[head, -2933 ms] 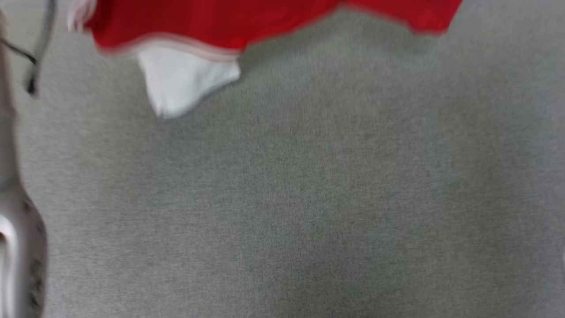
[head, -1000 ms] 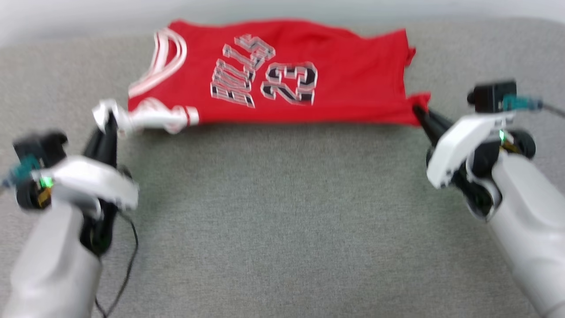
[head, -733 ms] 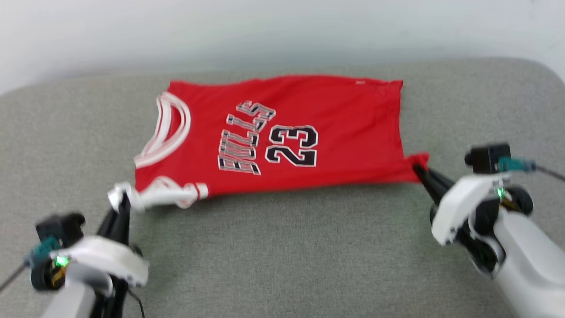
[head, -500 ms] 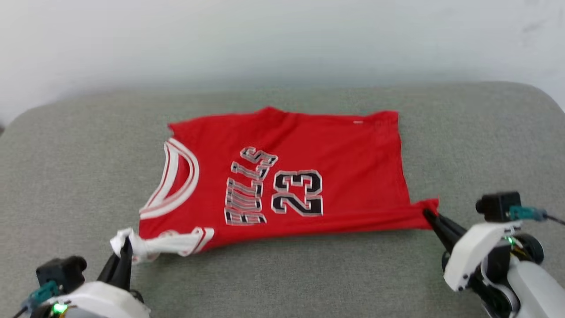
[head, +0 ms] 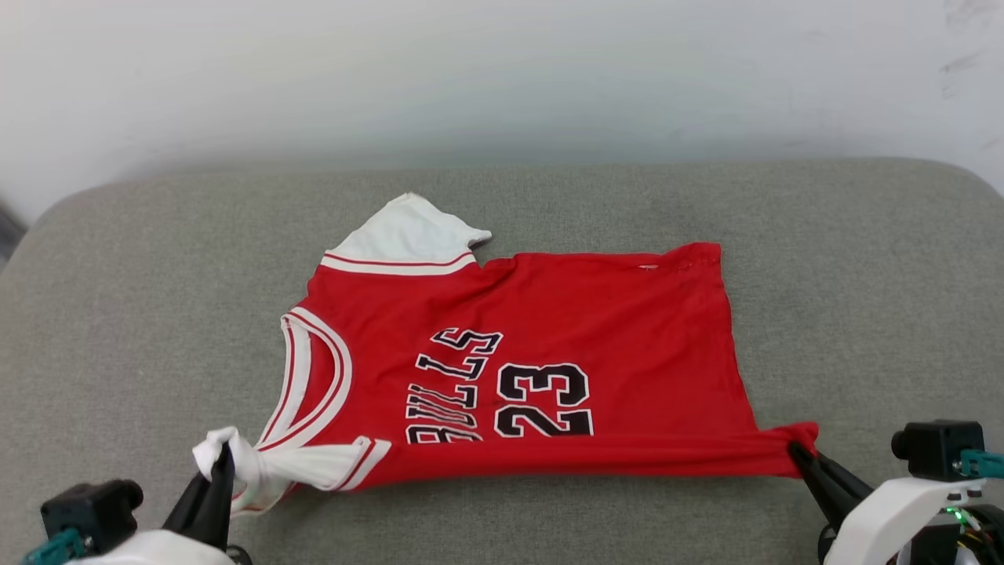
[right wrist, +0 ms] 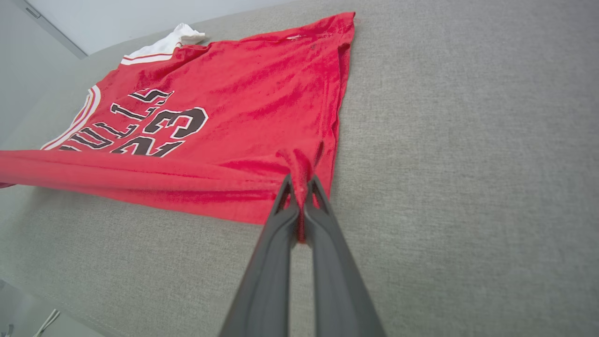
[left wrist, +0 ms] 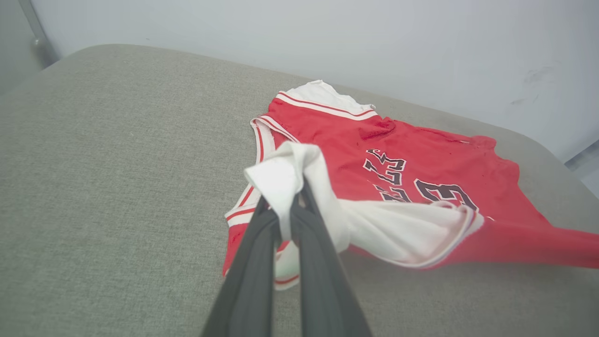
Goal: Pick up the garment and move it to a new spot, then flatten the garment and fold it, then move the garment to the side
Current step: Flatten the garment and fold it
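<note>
The garment (head: 549, 329), a red jersey with white sleeves and black "BULLS 23" lettering, lies spread face-up on the grey cushion (head: 157, 275), collar toward the left. My left gripper (head: 223, 453) is shut on the bunched near white sleeve (left wrist: 285, 178), lifted a little off the cushion. At the lower right, my right gripper (head: 794, 449) is shut on the garment's near hem corner (right wrist: 299, 164). The near edge is pulled taut between the two grippers. The far white sleeve (head: 408, 235) lies flat at the top left.
A pale wall (head: 502, 71) rises behind the cushion. The cushion's rounded corners show at far left (head: 47, 220) and far right (head: 965, 176). Bare grey fabric surrounds the garment on every side.
The head camera has tilted up, so the whole picture slid down. Both grippers have kept their hold while drawing the garment toward me; the far white sleeve now lies uncovered.
</note>
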Robot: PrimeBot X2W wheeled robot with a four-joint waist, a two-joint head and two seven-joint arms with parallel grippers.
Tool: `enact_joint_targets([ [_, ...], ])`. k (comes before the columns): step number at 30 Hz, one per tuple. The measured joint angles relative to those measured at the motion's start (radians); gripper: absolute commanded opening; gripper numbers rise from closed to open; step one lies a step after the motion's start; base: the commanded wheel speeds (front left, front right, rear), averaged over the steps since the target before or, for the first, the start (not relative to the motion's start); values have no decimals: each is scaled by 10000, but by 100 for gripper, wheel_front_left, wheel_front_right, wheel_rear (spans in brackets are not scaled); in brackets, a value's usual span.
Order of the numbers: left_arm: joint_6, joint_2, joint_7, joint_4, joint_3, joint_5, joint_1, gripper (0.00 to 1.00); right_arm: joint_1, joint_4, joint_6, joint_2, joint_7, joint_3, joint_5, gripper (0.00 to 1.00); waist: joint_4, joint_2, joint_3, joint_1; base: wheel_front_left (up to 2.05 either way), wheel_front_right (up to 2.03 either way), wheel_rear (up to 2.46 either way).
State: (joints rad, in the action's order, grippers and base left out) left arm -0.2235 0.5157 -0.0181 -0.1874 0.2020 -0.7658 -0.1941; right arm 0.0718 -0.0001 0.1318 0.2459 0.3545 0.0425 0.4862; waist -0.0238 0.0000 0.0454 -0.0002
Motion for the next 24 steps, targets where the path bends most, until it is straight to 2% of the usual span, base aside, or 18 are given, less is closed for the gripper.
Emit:
enact_joint_targets([
  [5, 142, 48, 127, 132, 63, 46, 762, 0, -123, -669, -2, -481, 802, -238, -535, 0, -33, 1, 303, 1, 0, 0, 0],
  [9, 541, -27, 196, 932, 215, -54, 1739, 0, -997, -533, -2, -596, 1266, -138, -936, 0, -87, 0, 821, 2, 0, 0, 0],
  [16, 1210, -278, 251, 2527, 556, -148, 3105, 0, -2397, 871, -6, -512, 1340, 360, -865, 0, -148, 1, 1697, 4, 0, 0, 0],
  [17, 1417, -359, 232, 3093, 617, -221, 3420, 0, -2695, 1377, -6, -495, 1175, 558, -813, 0, -158, 0, 1907, 4, 0, 0, 0],
  [22, 1835, -616, 291, 4242, 894, -322, 4034, 0, -3392, 2589, -6, -347, 667, 1047, -623, 0, -190, 1, 2225, 4, 0, 0, 0],
  [23, 1942, -667, 301, 4468, 913, -368, 4145, 0, -3510, 2792, -6, -334, 523, 1104, -596, 4, -191, 0, 2257, 4, 0, 0, 0],
  [24, 2046, -708, 322, 4660, 949, -414, 4265, 14, -3614, 2989, -6, -322, 395, 1189, -554, 31, -191, 0, 2280, 4, 0, 0, 0],
])
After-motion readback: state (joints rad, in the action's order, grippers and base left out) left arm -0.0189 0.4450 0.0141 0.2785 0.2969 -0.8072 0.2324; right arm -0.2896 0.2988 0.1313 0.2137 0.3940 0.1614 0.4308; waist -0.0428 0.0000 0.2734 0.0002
